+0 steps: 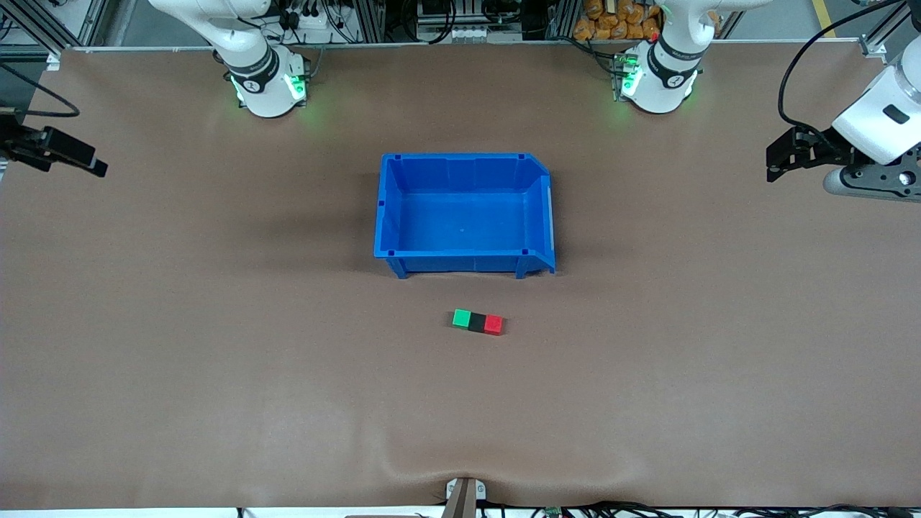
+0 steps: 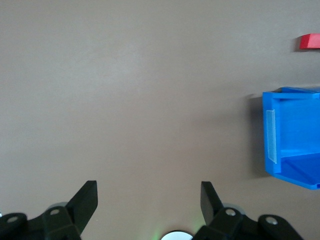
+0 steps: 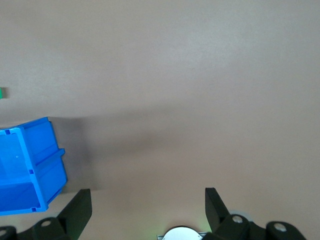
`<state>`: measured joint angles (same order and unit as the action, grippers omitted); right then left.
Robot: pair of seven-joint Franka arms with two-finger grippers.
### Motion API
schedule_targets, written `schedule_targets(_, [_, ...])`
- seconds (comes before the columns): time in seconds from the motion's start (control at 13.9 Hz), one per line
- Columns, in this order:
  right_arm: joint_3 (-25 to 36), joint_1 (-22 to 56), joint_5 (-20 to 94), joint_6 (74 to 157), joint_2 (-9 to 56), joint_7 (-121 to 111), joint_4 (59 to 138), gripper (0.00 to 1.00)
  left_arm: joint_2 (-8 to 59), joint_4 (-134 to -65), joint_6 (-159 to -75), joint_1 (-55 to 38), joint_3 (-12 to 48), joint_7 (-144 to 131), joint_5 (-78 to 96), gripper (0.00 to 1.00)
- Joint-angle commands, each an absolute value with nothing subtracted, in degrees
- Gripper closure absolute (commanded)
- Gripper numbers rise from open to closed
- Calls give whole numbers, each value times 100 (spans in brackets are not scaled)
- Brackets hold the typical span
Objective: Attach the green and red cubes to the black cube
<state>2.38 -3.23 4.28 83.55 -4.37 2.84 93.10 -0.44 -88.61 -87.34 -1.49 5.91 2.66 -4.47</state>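
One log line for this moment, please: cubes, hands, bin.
cubes: green cube, black cube, red cube joined in a row | blue bin: empty | left hand: open, waiting | right hand: open, waiting

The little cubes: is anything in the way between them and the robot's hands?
Nothing visible. The green cube, black cube and red cube sit joined in a row, nearer the camera than the blue bin. The open left gripper and right gripper hang over bare table at its ends.

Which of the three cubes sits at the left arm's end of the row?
The red cube. The black cube is in the middle, and the green cube is at the right arm's end.
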Motion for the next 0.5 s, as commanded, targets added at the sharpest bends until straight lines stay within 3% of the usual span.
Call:
schedule_targets(0.0, [255, -246, 220, 8455, -545, 229, 9247, 0, -132, -8851, -8649, -114, 615, 211, -325, 9])
schedule_targets(0.43, [220, 88, -282, 8429, -396, 229, 8877, 0, -123, -8859, -8648, -114, 615, 202, -325, 9])
